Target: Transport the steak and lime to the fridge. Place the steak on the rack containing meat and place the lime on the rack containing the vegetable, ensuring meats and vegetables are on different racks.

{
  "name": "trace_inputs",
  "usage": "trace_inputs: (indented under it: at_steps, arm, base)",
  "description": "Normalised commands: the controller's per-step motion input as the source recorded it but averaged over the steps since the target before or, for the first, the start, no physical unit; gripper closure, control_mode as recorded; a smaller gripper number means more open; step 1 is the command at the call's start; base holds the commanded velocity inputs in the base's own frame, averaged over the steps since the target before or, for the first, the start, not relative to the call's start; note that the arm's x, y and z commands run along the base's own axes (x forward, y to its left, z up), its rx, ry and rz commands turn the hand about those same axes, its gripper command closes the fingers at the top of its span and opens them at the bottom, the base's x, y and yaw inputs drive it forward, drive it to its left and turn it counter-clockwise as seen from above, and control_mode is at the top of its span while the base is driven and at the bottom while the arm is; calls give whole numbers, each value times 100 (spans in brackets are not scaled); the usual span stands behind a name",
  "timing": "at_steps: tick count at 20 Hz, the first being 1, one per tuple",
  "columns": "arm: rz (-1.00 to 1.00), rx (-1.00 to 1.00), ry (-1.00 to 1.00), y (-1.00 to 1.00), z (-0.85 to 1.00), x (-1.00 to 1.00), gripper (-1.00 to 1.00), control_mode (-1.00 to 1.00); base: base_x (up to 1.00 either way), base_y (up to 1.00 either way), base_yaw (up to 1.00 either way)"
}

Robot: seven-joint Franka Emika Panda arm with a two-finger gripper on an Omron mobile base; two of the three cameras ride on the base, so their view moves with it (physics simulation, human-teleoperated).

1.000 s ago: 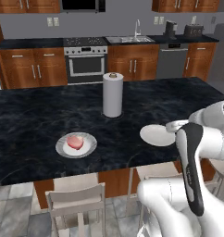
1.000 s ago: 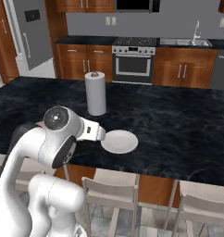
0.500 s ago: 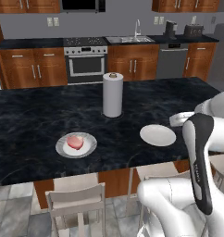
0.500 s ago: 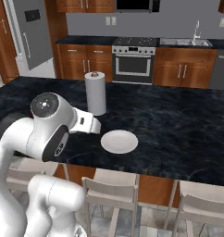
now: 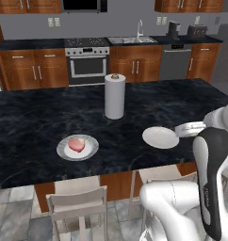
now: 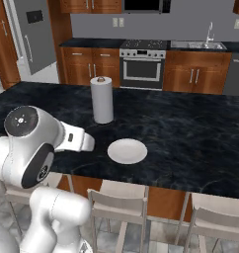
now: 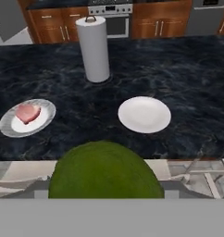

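The lime (image 7: 104, 171), a dark green ball, looms large at the bottom of the hand view, held off the counter between my jaws. My gripper (image 5: 189, 128) hovers over the island's near edge, just right of an empty white plate (image 5: 160, 137). The steak (image 5: 77, 143), a pink-red lump, lies on a grey plate (image 5: 90, 151) at the front left of the island; it also appears as the steak (image 7: 28, 112) in the hand view. The fridge's racks, the meat and the vegetable are out of view.
A paper towel roll (image 5: 115, 96) stands upright mid-island behind both plates. Stools (image 5: 78, 207) line the island's near side. A stove (image 5: 87, 59), a sink and wooden cabinets run along the back wall. A tall grey unit (image 6: 35, 34) stands at the back left.
The arm has drawn the hand with the lime back from the white plate toward the island's near edge. The plates, the steak and the paper towel roll have not moved.
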Motion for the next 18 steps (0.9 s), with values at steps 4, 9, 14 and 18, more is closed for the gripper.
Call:
trace_inputs:
  at_steps: [4,9,14,18]
  arm:
    - [0,0,0,0,0,0,100,100]
    - [0,0,0,0,0,0,100,100]
    - [0,0,0,0,0,0,100,100]
    - [0,0,0,0,0,0,100,100]
  base:
    - [-88,74,0]
    - [-85,96,4]
    - [-55,100,8]
    - [-34,100,11]
